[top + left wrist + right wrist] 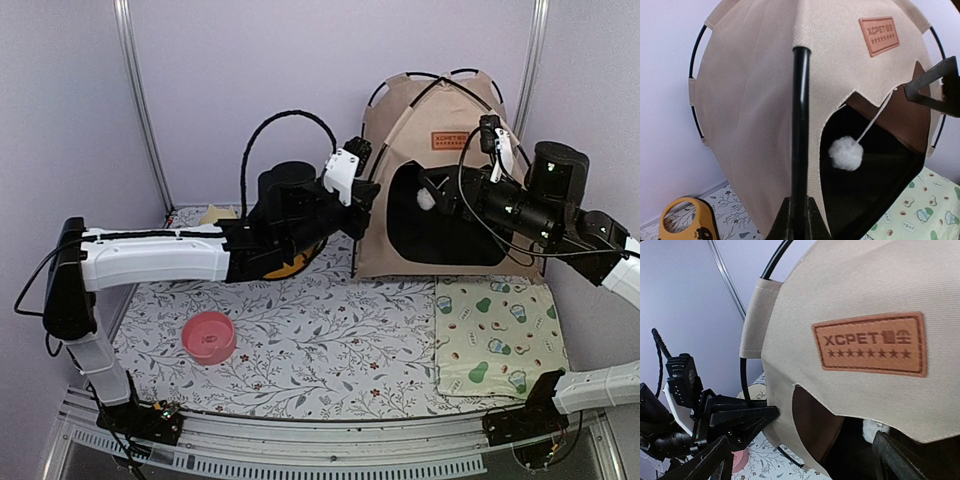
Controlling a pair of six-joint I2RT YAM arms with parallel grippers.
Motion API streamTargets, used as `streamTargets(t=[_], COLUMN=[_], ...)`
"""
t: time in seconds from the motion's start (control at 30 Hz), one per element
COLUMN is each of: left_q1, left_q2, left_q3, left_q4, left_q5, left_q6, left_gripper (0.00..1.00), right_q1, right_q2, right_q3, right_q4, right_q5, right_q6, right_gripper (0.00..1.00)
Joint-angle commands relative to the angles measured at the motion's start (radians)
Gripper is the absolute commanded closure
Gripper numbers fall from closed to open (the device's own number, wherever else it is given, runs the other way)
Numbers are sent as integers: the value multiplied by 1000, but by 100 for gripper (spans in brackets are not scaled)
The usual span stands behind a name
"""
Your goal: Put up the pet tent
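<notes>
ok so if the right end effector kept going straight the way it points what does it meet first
Probably the tent: its front cloth near the brown label, above the doorway, fills the right end effector's own view. Depth is unclear.

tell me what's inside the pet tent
A white pompom hangs on a string in the doorway of the pet tent. Behind it the interior is dark, and the fabric walls cover the rest.

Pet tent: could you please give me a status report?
Left gripper shut on front pole. Right gripper open at doorway. Pet tent standing. Pompom dangles there.
</notes>
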Motion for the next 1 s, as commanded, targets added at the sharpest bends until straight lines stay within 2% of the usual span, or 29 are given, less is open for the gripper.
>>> streamTargets(t=[0.0,0.13,0.37,0.7,0.97], left_q1=[34,76,141,157,183], left_q2=[88,133,138,158,277], left_q3=[103,146,102,83,177], left_q4=[-10,-76,-110,-88,-98], left_q5=[53,35,6,-74,53], left_q6=[-25,-76,-106,-117,-76], left_gripper=[100,100,100,100,100], right_q1=[-6,-6,-5,-6,-5], right_q2=[-18,-6,48,93,78], right_q3=[25,19,7,5,-69], right_q4=[-42,-62,-79,-130,-241], right_q5=[27,16,-31,-55,-21], right_q6=[24,36,75,122,211], right_gripper=[1,1,1,1,0])
